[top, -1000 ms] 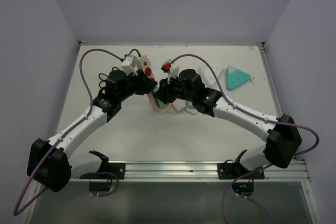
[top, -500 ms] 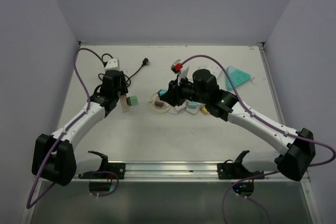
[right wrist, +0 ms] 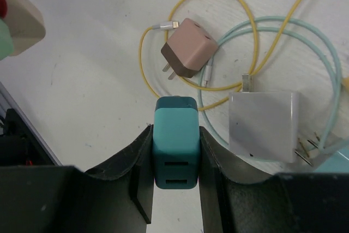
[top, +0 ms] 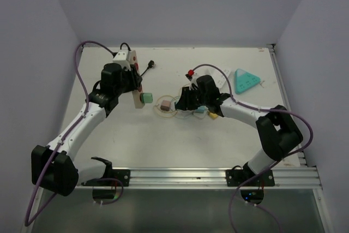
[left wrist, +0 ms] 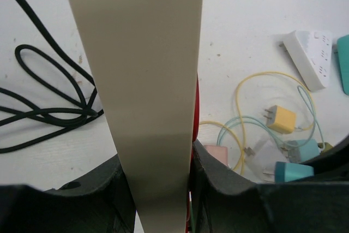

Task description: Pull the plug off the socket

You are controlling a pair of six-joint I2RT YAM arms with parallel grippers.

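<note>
My left gripper (top: pixel 134 84) is shut on a beige power strip (top: pixel 136 92) and holds it on edge above the table at the left. The strip (left wrist: pixel 147 80) fills the left wrist view between the fingers (left wrist: pixel 212 173). A green plug (top: pixel 145 97) sits in the strip's right face, beside its red sockets. My right gripper (top: pixel 184 101) is shut on a dark teal USB charger plug (right wrist: pixel 175 140), low over the cable heap. This plug is apart from the strip, whose corner (right wrist: pixel 19 20) shows at the upper left.
A pink charger (right wrist: pixel 188 53), a white charger (right wrist: pixel 264 124) and yellow and pale teal cables (right wrist: pixel 305 85) lie under the right gripper. A yellow charger (left wrist: pixel 281 118) and a white power strip (left wrist: pixel 312 58) lie farther right. A teal triangular device (top: pixel 246 80) lies at the back right, a black cord (left wrist: pixel 43 96) at the back left.
The grippers were together at the centre and have drawn apart. The left one carried the strip left and back; the right one lowered to the cable heap with the teal plug.
</note>
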